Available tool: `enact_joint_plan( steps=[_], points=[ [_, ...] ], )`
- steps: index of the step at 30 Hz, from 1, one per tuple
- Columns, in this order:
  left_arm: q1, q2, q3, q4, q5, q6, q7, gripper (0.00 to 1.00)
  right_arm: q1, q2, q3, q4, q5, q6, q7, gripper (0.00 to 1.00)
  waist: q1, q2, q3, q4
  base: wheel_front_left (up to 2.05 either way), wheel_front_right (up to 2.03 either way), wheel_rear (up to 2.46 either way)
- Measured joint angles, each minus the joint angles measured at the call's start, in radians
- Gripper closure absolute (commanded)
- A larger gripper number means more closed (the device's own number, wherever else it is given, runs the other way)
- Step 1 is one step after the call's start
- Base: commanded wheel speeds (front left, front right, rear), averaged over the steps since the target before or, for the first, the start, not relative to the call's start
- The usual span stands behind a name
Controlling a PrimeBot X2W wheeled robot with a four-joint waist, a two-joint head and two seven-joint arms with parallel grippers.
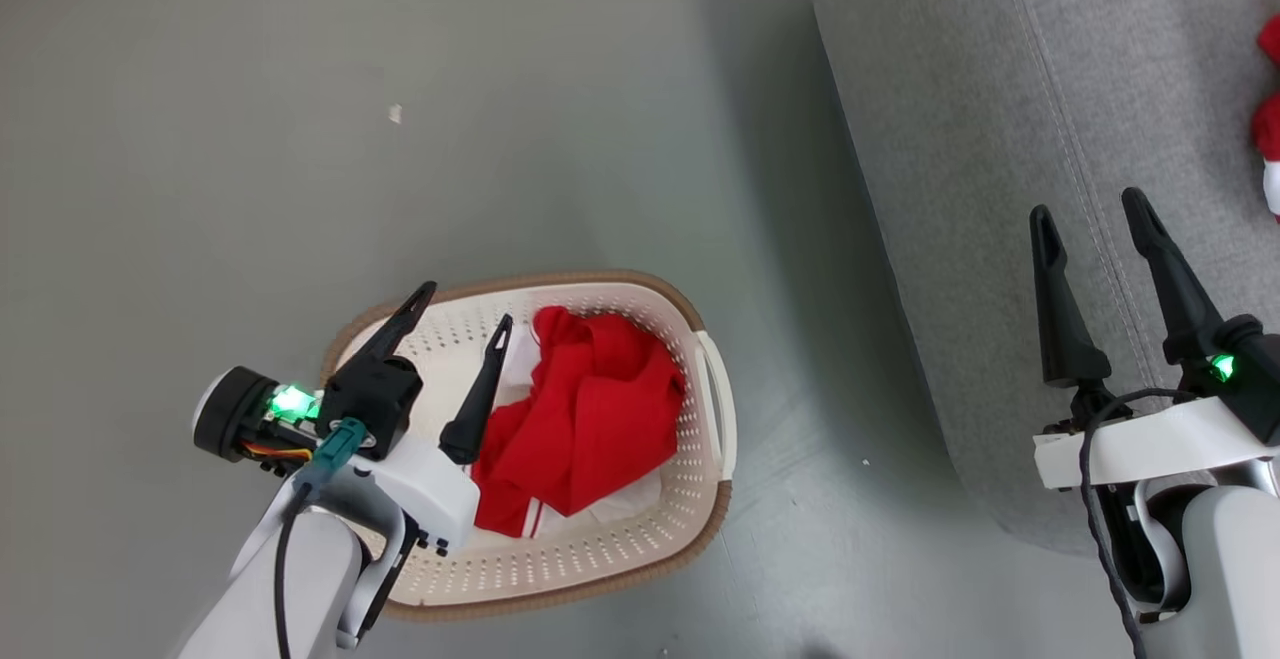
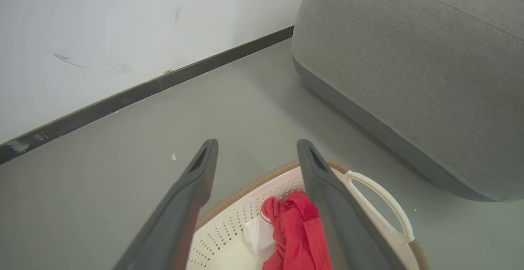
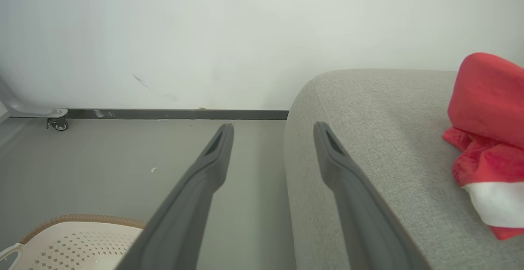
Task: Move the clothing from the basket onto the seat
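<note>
A cream basket point(image 1: 708, 409) with a brown rim stands on the floor, and crumpled red clothing point(image 1: 590, 409) with white trim lies inside it. My left gripper point(image 1: 468, 301) hovers open over the basket's left half, nothing between its fingers. In the left wrist view the red clothing point(image 2: 297, 231) sits in the basket point(image 2: 229, 229) below my left gripper point(image 2: 257, 146). The grey seat point(image 1: 1000, 139) fills the right side, and more red and white clothing point(image 1: 1270, 129) rests on it at the far right. My right gripper point(image 1: 1088, 204) stands open above the seat's near edge.
Grey floor point(image 1: 350, 119) spreads around the basket, with a small pale scrap point(image 1: 395, 114) on it. A white wall point(image 3: 204, 36) with a dark skirting board point(image 3: 176, 114) lies beyond. A small caster wheel point(image 3: 60, 125) shows at the wall on the left.
</note>
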Motion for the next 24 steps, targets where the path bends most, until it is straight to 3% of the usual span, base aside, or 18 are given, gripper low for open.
enact_joint_plan(
  steps=[24],
  points=[
    [-0.065,-0.025,-0.097,0.226,0.068,-0.048,0.019,0.0,-0.117,0.003,-0.005,-0.001,0.056,0.0,-0.011,0.0,0.0,0.0,0.186,-0.11,0.0,0.0,0.0]
  ],
)
